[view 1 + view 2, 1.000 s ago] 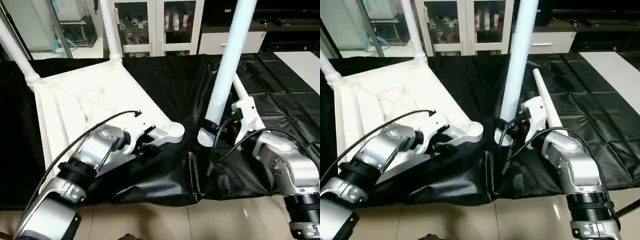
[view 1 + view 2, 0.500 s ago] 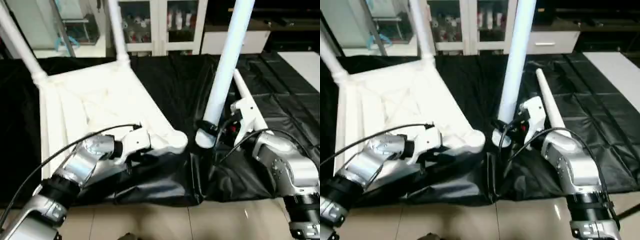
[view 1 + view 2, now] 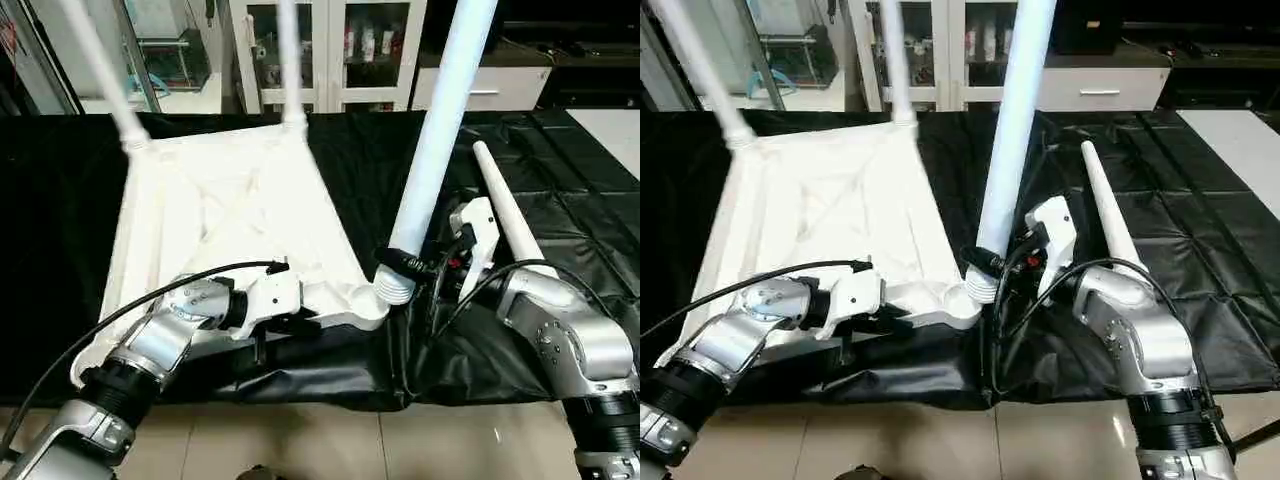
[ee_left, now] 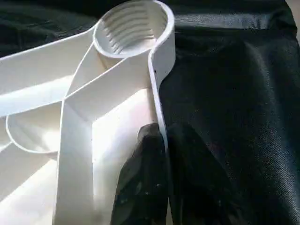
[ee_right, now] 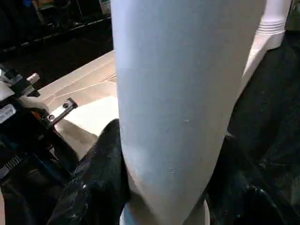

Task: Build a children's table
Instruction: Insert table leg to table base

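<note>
The children's table lies upside down as a white ribbed tabletop (image 3: 230,210) on the black cloth. Two legs stand in its far corners (image 3: 100,70) (image 3: 288,60). My left gripper (image 4: 161,136) is shut on the thin near rim wall, one black finger (image 4: 140,187) on each side, just short of the empty threaded corner socket (image 4: 131,28). My right gripper (image 3: 408,264) is shut on a third leg (image 3: 435,120), held upright and tilted. Its ribbed lower end (image 3: 393,288) sits right against that near right socket (image 3: 362,301). A fourth leg (image 3: 510,210) lies beside my right arm.
The black cloth (image 3: 380,170) of the work table bunches in folds at the front edge (image 3: 330,385), with tiled floor below. Cables loop over both forearms. Glass-door cabinets (image 3: 350,50) stand behind the table. A white surface (image 3: 612,125) lies at the far right.
The head camera has shifted. My left gripper's fingers have come together on the tabletop rim. The held leg's lower end has moved closer to the near right corner socket.
</note>
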